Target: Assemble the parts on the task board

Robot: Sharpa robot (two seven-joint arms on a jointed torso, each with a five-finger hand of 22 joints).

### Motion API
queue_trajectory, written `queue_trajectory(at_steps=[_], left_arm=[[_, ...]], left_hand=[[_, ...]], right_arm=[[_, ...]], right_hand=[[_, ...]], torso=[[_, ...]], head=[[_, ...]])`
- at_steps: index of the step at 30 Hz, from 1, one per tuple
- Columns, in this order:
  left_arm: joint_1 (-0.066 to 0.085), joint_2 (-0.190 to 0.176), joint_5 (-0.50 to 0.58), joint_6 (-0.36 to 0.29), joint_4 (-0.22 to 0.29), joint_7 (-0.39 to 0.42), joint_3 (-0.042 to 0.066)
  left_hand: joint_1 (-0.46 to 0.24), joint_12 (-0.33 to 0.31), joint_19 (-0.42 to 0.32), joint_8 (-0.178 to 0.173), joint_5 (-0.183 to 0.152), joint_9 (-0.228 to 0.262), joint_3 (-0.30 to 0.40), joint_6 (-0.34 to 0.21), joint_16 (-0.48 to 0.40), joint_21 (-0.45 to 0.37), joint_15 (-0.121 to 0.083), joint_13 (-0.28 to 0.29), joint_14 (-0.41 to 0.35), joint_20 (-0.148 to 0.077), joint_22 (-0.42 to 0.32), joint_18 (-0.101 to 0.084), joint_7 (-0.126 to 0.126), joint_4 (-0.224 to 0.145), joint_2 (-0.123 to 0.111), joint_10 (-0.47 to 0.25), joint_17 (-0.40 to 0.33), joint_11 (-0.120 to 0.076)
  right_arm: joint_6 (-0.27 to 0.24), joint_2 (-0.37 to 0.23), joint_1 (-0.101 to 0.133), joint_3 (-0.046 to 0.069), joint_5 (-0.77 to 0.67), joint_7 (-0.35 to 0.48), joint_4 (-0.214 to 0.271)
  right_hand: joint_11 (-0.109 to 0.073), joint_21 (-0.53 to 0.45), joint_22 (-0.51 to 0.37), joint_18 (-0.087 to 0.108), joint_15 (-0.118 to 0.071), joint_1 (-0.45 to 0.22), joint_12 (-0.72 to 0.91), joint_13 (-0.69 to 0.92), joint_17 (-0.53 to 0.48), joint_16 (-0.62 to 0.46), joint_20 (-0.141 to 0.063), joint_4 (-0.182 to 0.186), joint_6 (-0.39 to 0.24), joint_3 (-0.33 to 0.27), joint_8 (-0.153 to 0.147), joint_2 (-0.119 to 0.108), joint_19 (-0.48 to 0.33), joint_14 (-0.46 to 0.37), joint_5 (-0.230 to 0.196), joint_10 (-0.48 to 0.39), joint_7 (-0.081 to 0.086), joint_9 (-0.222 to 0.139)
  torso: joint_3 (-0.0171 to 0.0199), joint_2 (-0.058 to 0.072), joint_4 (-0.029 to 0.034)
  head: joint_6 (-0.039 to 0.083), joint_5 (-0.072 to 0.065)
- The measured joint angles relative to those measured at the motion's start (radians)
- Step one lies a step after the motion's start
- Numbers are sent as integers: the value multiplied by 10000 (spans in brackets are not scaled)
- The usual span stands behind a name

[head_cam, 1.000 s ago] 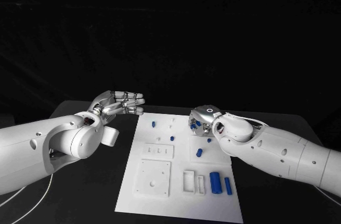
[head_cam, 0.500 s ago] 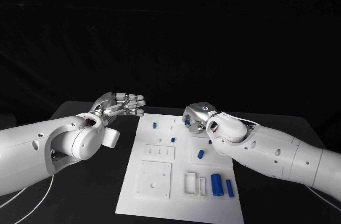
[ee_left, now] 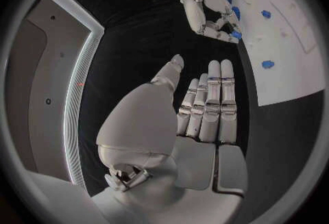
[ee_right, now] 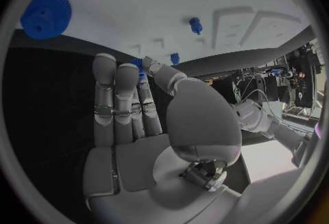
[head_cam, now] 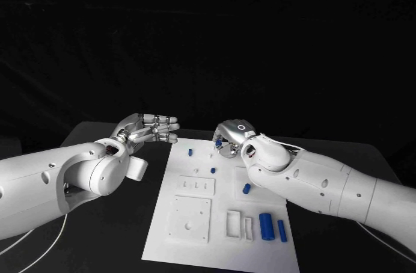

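From the head camera, a black desk (head_cam: 113,225) sat against a dark backdrop, carrying one white task board (head_cam: 221,207). On it I counted seven loose blue parts (head_cam: 265,223). The right robot hand (head_cam: 232,138) hovered over the board's far end, pinching a small blue part (head_cam: 217,143). The left robot hand (head_cam: 145,128) hung beside the board's far left corner, fingers nearly straight, holding nothing.

Left wrist camera: fingers together, straight, empty.

Right wrist camera: fingertips held a blue piece; a blue gear (ee_right: 46,12) lay nearby on the board.
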Motion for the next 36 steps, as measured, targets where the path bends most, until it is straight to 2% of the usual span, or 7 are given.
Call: queue_trajectory(at_steps=[5, 13, 20, 26, 36], left_arm=[[1, 2, -15, 5, 32, -2, 1], [2, 123, -39, 15, -41, -6, 1], [2, 179, -49, 33, -99, -12, -1], [2, 171, -53, 44, -112, -19, -3], [2, 170, -58, 56, -122, -25, -2]], left_hand=[[0, 0, 0, 0, 0, 0, 0, 0, 0, 0, 0, 0, 0, 0, -6, 0, 0, 0, 0, 0, 0, 0], [0, 0, 0, 0, 0, 0, 0, 0, -1, 0, 0, -1, 0, 0, -14, 0, 0, 0, 0, 0, 0, 0], [0, 0, 0, 0, 0, 0, 0, 0, 0, 0, 0, -1, 0, 0, -13, 0, 0, 0, 0, 0, 0, 0], [0, 0, 0, 0, 0, 0, 0, 0, -1, 0, 0, -1, 0, 0, -13, 0, 0, 0, 0, 0, 0, 0], [0, 0, 0, 0, 0, -1, 0, 0, -1, 0, 0, -1, 0, 0, -21, 0, 0, 0, 0, 0, 0, 0]], right_arm=[[-146, 127, 4, 1, -8, -67, -110], [-319, 311, 5, 2, -16, -122, -281], [-331, 383, 5, 2, -21, -123, -418], [-304, 338, 6, 2, -25, -125, -502], [-274, 294, 28, 13, -40, -127, -426]], right_hand=[[0, 0, 85, -3, 0, 0, -1, 2, -12, 0, 0, 0, 0, 0, -1, -1, 0, 0, 0, 0, 0, -4], [-1, -124, 227, -7, 0, -1, 36, 3, -12, -1, 0, 0, -2, 0, -2, -2, 0, 0, -12, -1, 1, -10], [-1, -194, 307, -19, 1, -2, 51, 3, -22, -1, -37, 29, -3, -31, -3, -3, 37, 1, 9, 0, 2, -15], [-1, -296, 405, -21, 1, -3, 51, 7, -22, -1, -4, 54, 2, -57, -16, -4, 76, 1, 10, -1, -4, -20], [-2, -297, 448, -26, 1, -20, 50, 13, -21, -2, -3, 27, 18, -84, 8, -21, 74, 1, 10, -1, -19, -30]], torso=[[-37, 50, 28], [-137, 167, 61], [-198, 239, 91], [-215, 273, 97], [-216, 311, 95]], head=[[-23, 3], [-44, -24], [-17, -49], [-9, -37], [23, -15]])
